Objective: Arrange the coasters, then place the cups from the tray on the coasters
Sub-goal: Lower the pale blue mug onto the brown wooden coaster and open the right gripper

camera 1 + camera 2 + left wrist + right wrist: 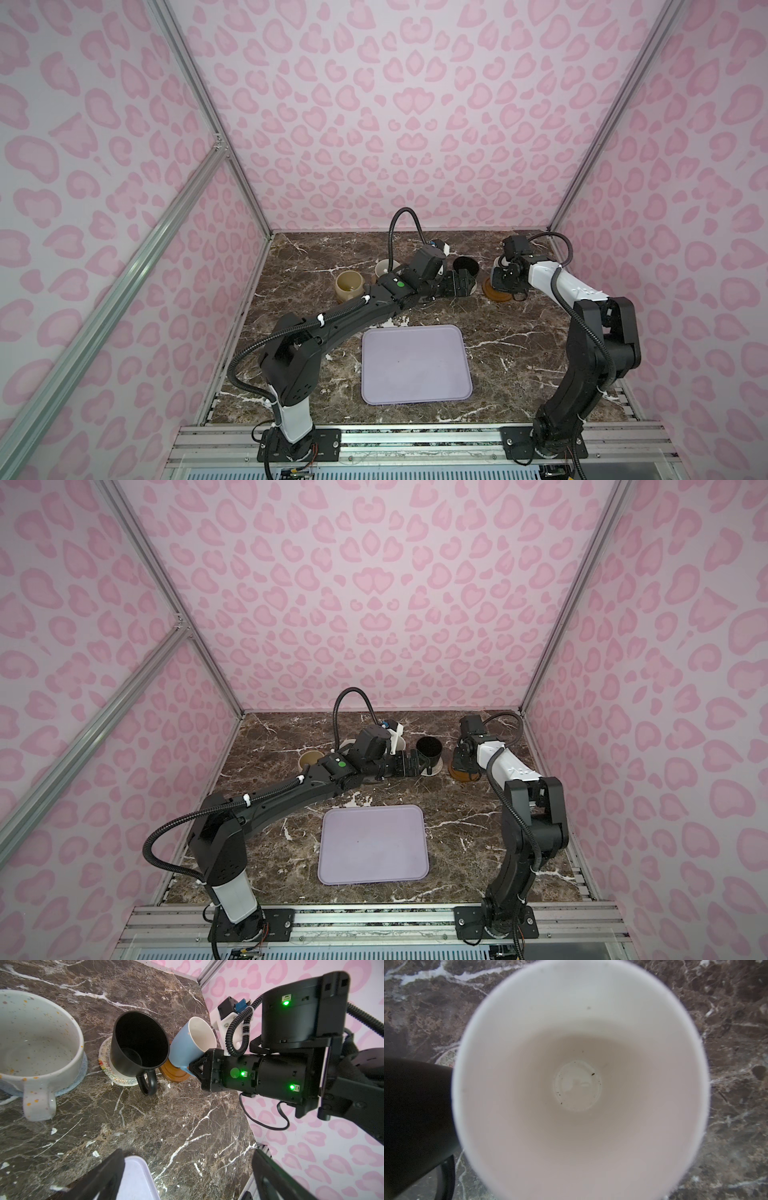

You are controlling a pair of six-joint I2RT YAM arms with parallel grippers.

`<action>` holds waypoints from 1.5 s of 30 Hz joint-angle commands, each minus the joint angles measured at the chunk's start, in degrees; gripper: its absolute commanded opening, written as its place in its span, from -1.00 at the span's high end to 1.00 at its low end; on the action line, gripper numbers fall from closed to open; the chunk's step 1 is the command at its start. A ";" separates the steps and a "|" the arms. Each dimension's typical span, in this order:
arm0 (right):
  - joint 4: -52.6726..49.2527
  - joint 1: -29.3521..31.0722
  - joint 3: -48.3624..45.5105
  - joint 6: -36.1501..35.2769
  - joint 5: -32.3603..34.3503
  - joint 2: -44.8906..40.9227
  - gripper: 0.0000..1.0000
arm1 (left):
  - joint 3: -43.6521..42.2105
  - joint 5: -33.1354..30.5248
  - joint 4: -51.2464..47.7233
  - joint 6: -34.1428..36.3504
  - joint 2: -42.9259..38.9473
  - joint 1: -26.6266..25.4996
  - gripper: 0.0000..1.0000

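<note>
Top views: left arm (353,316) stretches low across the middle; right arm (561,286) stands elbow-high at back right, wrist bent down. Brown marble bench (519,345), pink spotted walls (415,124), lavender tray (415,365) near the front. Claws: left claw (188,1159) spread wide, near the black mug (465,266), which sits on a woven coaster (105,1056); right claw (194,1066) pinched tight on the blue mug (185,1045), tilted over a brown coaster (172,1074). Whether its base touches, cannot tell.
</note>
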 commanded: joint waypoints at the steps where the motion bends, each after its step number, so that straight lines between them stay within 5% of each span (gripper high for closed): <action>1: 0.60 -0.04 0.17 -0.71 1.36 0.71 1.00 | 0.97 0.37 0.94 0.01 0.60 0.11 -0.94; 29: -0.57 0.09 -2.64 0.08 0.63 -0.38 1.00 | -2.01 -0.54 2.58 -0.66 -1.24 0.09 -0.94; 45: -1.28 0.16 -3.48 0.59 3.15 -2.85 0.24 | -5.43 -3.39 3.16 -0.71 -4.08 0.08 -0.94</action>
